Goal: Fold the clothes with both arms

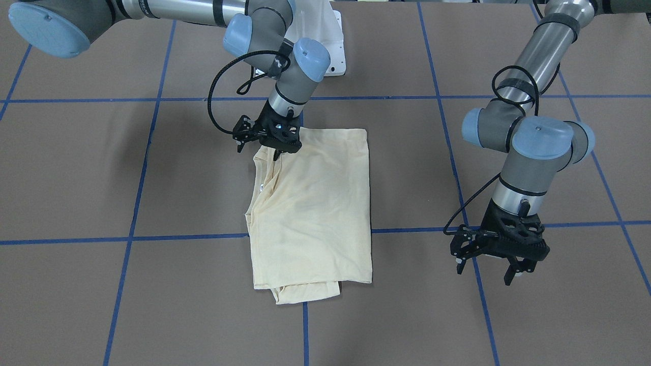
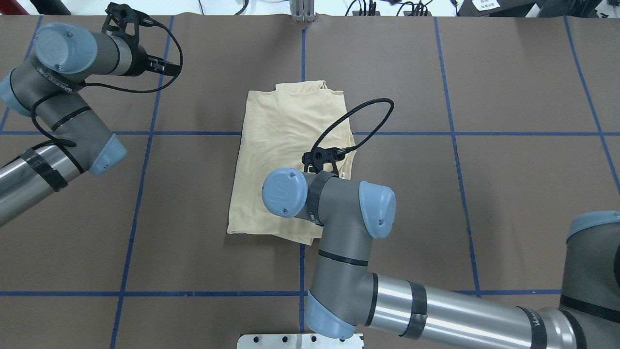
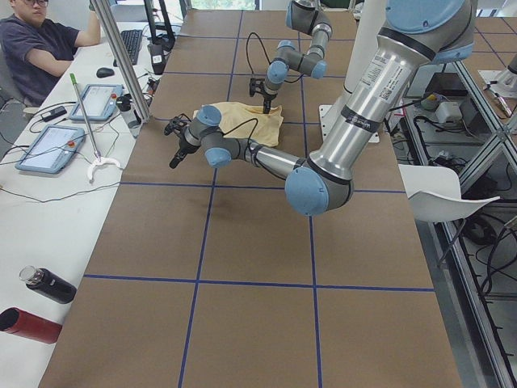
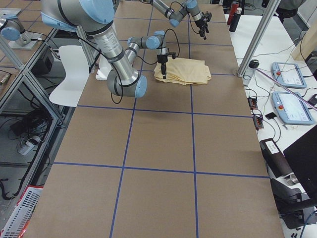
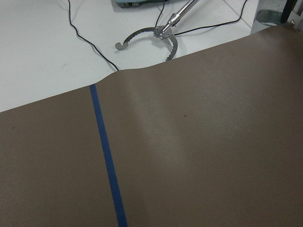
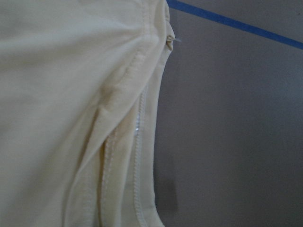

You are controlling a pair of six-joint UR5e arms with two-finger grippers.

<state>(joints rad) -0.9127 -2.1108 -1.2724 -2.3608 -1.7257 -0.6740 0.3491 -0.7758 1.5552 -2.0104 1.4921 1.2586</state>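
Note:
The pale cream-yellow T-shirt (image 1: 315, 203) lies folded into a tall rectangle in the middle of the table, print hidden, with a sleeve end poking out at its far end. It also shows in the overhead view (image 2: 286, 145). My right gripper (image 1: 276, 152) points down on the shirt's near corner by the neckline, and its fingers are open just above the fabric. The right wrist view shows only seams and folds (image 6: 132, 118) close up. My left gripper (image 1: 519, 273) is open and empty. It hovers over bare table well off the shirt's side.
Blue tape lines (image 1: 305, 330) cross the brown table cover. The white pedestal base (image 1: 333, 51) stands at the robot's edge. A metal grabber tool (image 5: 158, 33), tablets (image 3: 48, 145) and bottles (image 3: 36, 303) lie on the side bench, where a person (image 3: 36, 44) sits.

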